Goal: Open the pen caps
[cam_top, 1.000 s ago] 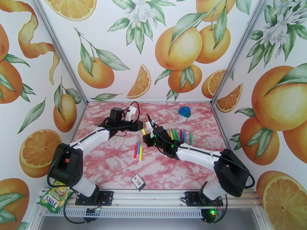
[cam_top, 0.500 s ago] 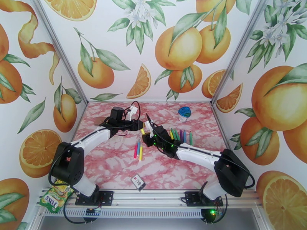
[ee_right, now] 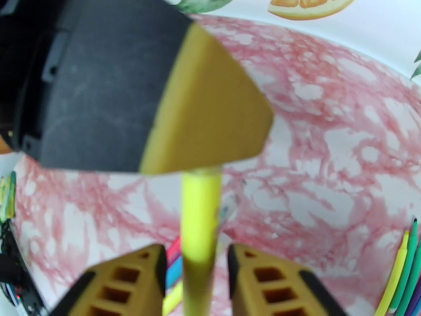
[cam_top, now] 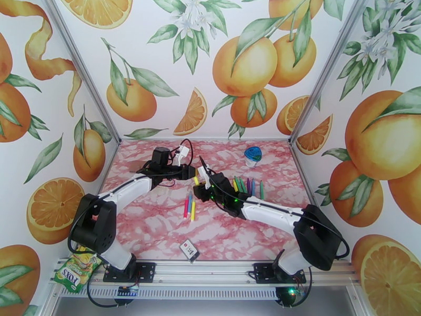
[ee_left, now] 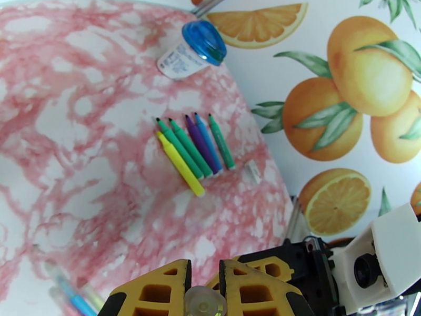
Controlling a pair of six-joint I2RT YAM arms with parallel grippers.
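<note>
Two arms meet over the middle of your pink marble table (cam_top: 158, 227). Between them is a yellow pen (ee_right: 200, 217), up off the table. Your left gripper (ee_left: 205, 264) is squeezed tight on the far end of that pen. One of its yellow fingers (ee_right: 210, 111) covers that end, so you cannot see the cap. Your right gripper (ee_right: 197, 254) has the pen between its fingers, but they are a little way off it on each side.

Six more pens lie side by side in a row of pens (ee_left: 194, 148) on the right part of the table: yellow, green, green, purple, blue, green. Three pens (cam_top: 189, 206), pink, blue and yellow, lie close together near the middle, just in front of the grippers. Their caps are too small to make out.

A white tub with a blue lid (cam_top: 253, 155) sits near the far right corner. A small card (cam_top: 189, 250) lies by the near edge. A snack bag (cam_top: 76, 269) sits by the left arm's base. Walls (cam_top: 247, 64) painted with big oranges and green leaves stand on three sides.
</note>
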